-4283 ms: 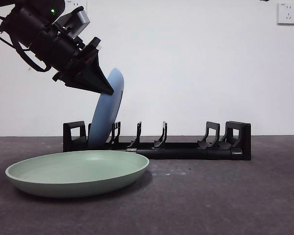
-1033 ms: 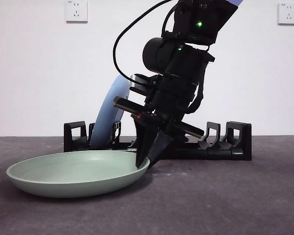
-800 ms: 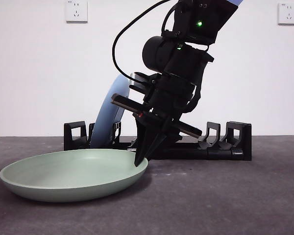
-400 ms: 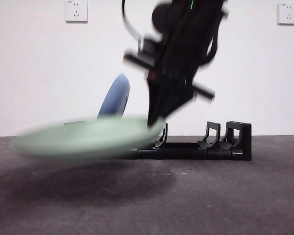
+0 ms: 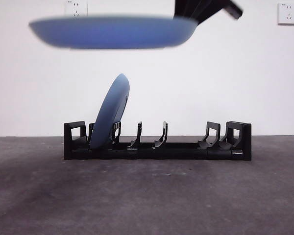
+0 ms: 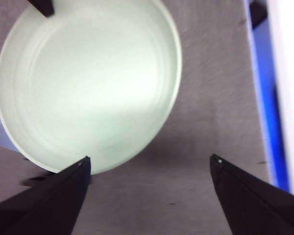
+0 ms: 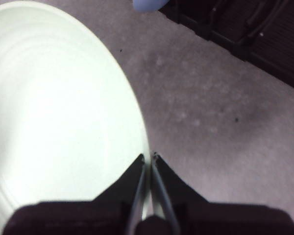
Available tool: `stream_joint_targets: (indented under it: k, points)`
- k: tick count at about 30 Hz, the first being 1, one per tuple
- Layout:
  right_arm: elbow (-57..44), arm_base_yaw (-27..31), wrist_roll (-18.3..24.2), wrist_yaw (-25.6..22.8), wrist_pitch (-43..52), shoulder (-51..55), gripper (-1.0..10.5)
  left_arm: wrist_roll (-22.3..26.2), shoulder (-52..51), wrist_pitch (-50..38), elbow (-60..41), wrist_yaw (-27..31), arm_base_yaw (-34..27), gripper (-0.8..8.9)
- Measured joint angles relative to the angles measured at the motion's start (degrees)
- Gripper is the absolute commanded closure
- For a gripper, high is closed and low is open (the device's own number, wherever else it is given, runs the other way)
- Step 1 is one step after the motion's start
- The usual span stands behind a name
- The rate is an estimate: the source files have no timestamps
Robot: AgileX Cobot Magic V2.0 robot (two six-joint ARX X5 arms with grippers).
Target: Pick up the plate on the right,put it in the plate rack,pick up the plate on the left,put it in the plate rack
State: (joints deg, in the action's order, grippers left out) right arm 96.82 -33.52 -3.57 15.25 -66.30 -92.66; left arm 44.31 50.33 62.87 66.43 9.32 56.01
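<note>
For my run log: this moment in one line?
right gripper: shut on green plate rim, aloft | left gripper: open | blue plate: in plate rack

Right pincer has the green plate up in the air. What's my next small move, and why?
Probably hold the green plate steady for the open left pincer to take its free rim: the right pincer holds it flat by the rim, high above, and the prongs beside the blue plate are free.

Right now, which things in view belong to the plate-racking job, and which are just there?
Job: green plate, lifted by the right tool; blue plate standing in the rack; left tool, open above.
Just there: wall sockets, table.
</note>
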Motion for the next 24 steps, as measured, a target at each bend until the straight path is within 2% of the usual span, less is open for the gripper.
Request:
stream_joint_targets:
  k: [5, 10, 16, 20, 24]
  points:
    - [1.5, 1.4, 1.3, 0.1, -6.4, 0.4, 9.6, 5.4, 4.8, -5.6, 0.0, 8.2, 4.9, 4.0]
    - [1.6, 2.1, 1.7, 0.9, -7.7, 0.4, 9.6, 8.6, 9.2, -7.0, 0.0, 9.2, 7.3, 4.0]
    - [2.3, 3.2, 1.9, 6.4, -7.8, 0.4, 9.6, 9.5, 11.5, -7.0, 0.0, 9.2, 8.2, 4.06]
    - [3.2, 3.3, 1.9, 6.7, -8.3, 0.4, 9.6, 9.7, 12.6, -7.4, 0.0, 10.1, 8.2, 4.25]
    - [3.6, 3.3, 1.9, 6.7, -8.9, 0.4, 9.6, 9.7, 12.9, -7.9, 0.0, 10.2, 8.2, 7.32]
